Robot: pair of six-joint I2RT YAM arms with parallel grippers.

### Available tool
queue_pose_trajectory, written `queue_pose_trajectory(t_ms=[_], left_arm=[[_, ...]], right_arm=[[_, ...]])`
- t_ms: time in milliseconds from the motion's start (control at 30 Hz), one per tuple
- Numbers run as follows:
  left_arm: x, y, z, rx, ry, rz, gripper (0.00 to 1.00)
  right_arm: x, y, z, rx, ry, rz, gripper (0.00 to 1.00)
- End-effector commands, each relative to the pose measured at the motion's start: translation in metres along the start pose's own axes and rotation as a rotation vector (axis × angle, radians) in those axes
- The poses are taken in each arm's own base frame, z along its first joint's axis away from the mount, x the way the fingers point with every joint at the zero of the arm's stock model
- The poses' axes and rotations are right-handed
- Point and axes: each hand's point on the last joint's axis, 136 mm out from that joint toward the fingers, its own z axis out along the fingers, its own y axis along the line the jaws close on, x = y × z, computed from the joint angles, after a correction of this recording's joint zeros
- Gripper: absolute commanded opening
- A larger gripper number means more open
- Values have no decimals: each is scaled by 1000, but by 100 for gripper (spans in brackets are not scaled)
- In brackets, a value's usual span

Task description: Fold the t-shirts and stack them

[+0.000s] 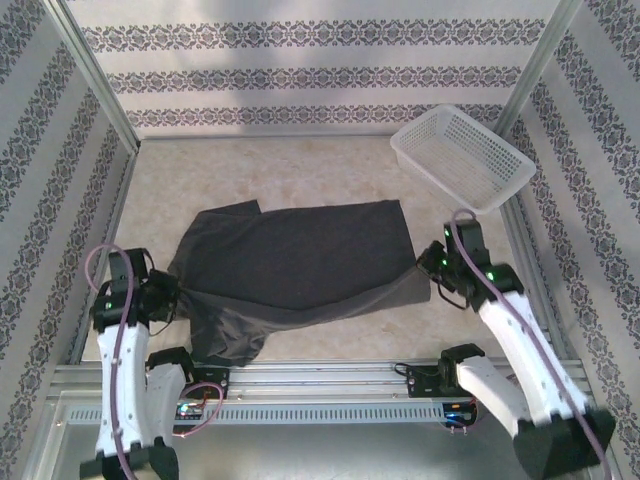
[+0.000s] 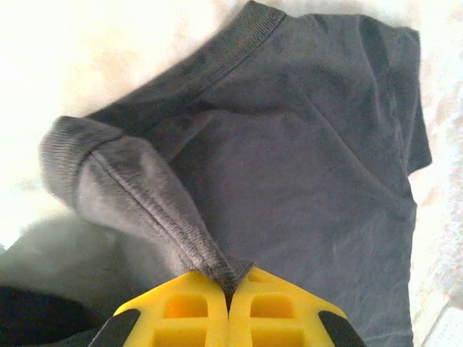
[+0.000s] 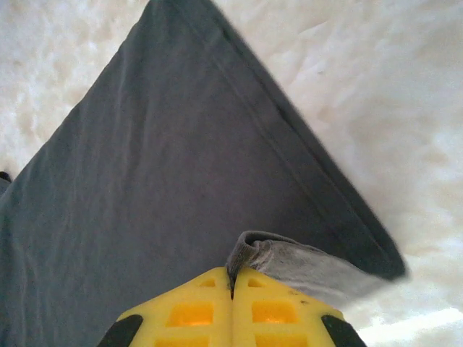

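Two white-and-black arms
Left arm (image 1: 125,380) and right arm (image 1: 520,350), above the rail (image 1: 320,378): mauve cables, green lights, yellow fingers (image 2: 202,325).

A: Where does the top view sit?
B: High behind the arm bases, looking down and forward across the whole table (image 1: 300,165).
A: And the wrist views?
B: Each sits close behind its own yellow fingers, left gripper (image 2: 230,293) and right gripper (image 3: 232,285), facing along them. All three share the t-shirt (image 1: 300,255); each wrist view is very near one edge.
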Motion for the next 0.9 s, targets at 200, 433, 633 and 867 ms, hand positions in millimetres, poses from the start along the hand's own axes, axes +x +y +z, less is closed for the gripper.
queue_pose_trajectory(t_ms=[200,433,633,867], left_arm=[[-92,-176,26,246,-110,-23,0],[-165,-352,-73,548,-260,67,0],[-169,-400,-211,707,-427,232,0],[-148,-334,-262,661,-565,230,0]], right_arm=[[-154,190,74,-278,-116,-91,0],[-281,318,-5,-552,-347,-78,0],[-334,325,-122,-755,-516,-3,0],[-294,264,-162,-608,-553,-59,0]])
